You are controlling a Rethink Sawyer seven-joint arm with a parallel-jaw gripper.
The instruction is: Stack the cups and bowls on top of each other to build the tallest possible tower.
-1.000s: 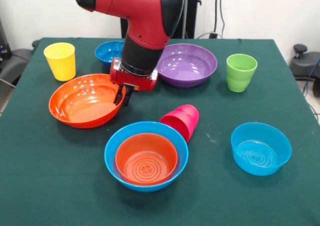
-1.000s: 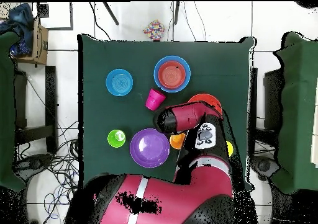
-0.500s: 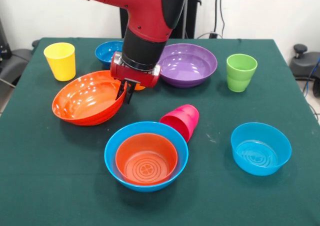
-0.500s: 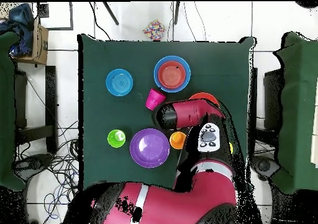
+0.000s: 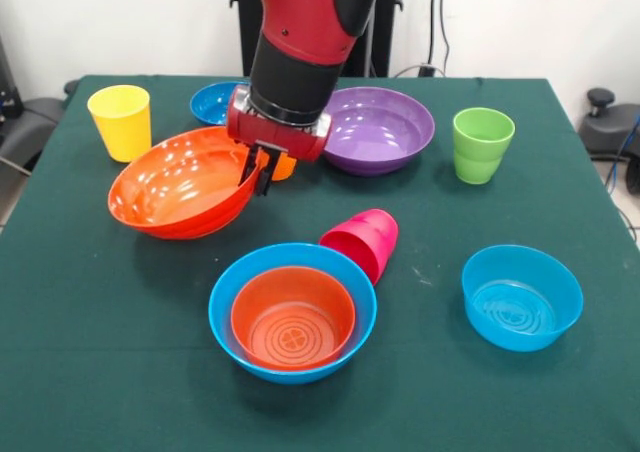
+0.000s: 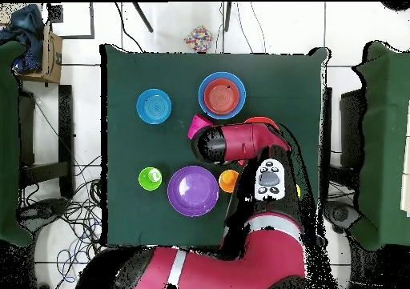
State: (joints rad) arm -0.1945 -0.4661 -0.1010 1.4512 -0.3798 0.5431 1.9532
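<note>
Green table, end effector gripping tilted large orange bowl

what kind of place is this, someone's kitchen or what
Probably a robot lab, not a kitchen: a red robot arm works over a green-clothed table, loose cables trail across the tiled floor, and similar tables stand alongside.

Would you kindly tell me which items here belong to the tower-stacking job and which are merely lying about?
Job items:
- large orange bowl, tilted, rim pinched by the gripper
- small orange bowl nested in large light-blue bowl
- purple bowl, dark-blue bowl, small light-blue bowl
- yellow cup, green cup, toppled pink cup, orange cup

Lying about:
- cardboard box
- floor cables
</note>
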